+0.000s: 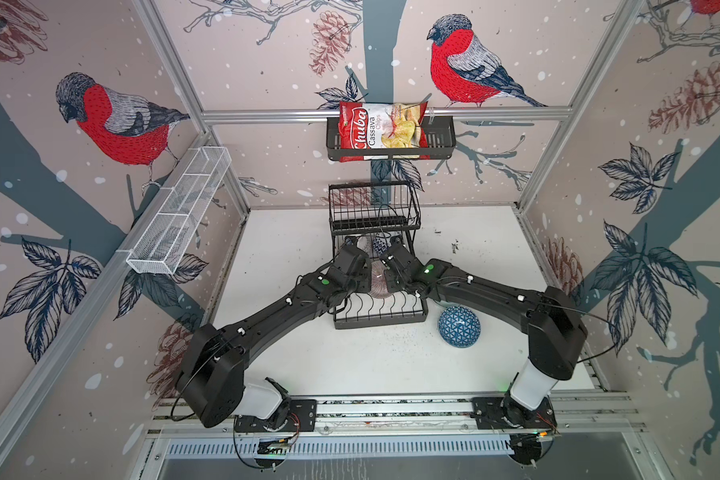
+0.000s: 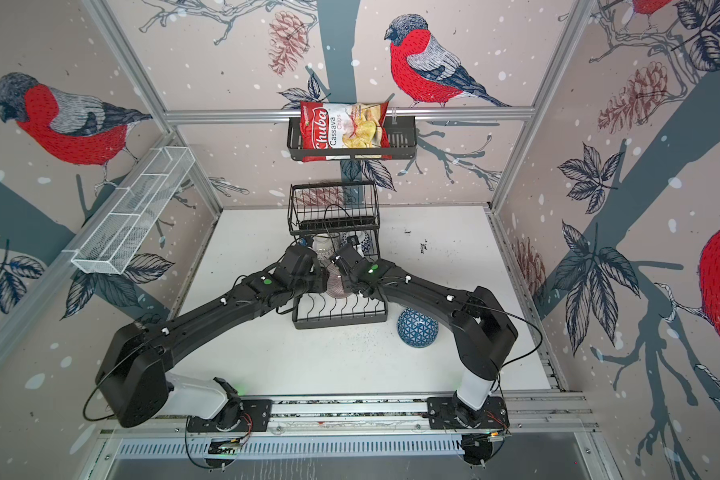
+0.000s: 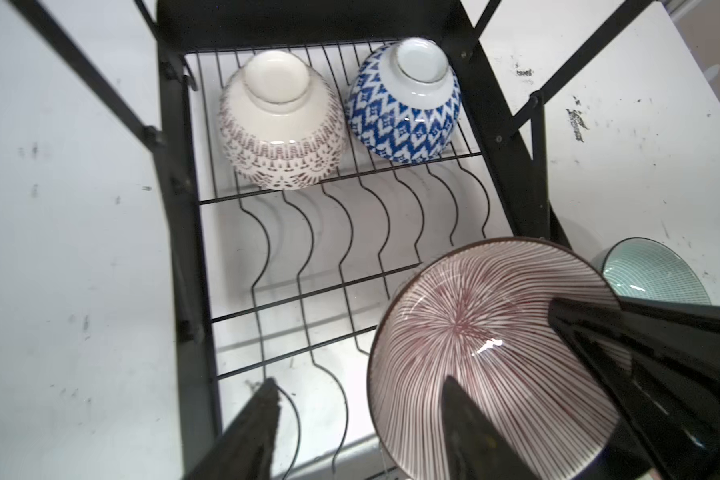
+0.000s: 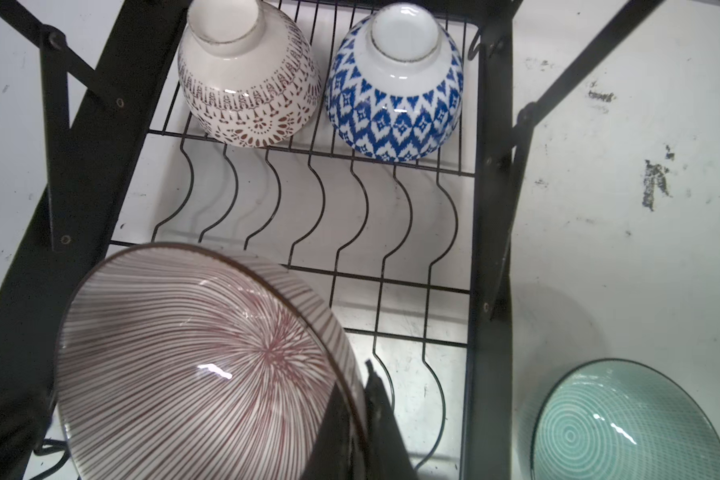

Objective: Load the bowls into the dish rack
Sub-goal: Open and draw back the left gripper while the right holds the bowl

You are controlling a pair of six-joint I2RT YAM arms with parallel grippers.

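**Desk:** What sits closest to the bases?

**Me:** The blue-triangle bowl point(image 1: 459, 331), mouth up on the table point(image 1: 350, 361), near the dish rack's point(image 1: 381, 322) front corner. Neither arm is on it.

**Desk:** And the one you're working?

**Me:** Next out, the mauve-striped bowl point(image 4: 192, 357) is tipped on edge over the wavy wires at the rack's near end. I can't tell whether it rests on them. My right gripper point(image 4: 358, 399) is clamped on its rim, one finger inside and one outside. My left gripper point(image 3: 362, 380) is spread wide and holds nothing. One of its fingers is in front of the bowl's inside, the other out over the wires.

**Desk:** How will it handle?

**Me:** I judge it glazed ceramic: stiff, slick under the pads, weighty for an edge pinch, and likely to chip against wire. The rim is the only part thin enough for these jaws, so I'd want a deep pinch and a slow descent.

**Desk:** Farther on?

**Me:** The pale green bowl point(image 4: 624, 428) stands mouth up on the table just beside the rack, its rim free to take. Beyond, under the raised basket point(image 1: 373, 203), a white bowl with brown lacework point(image 3: 283, 137) and a blue-diamond bowl point(image 3: 404, 108) sit upside down, side by side.
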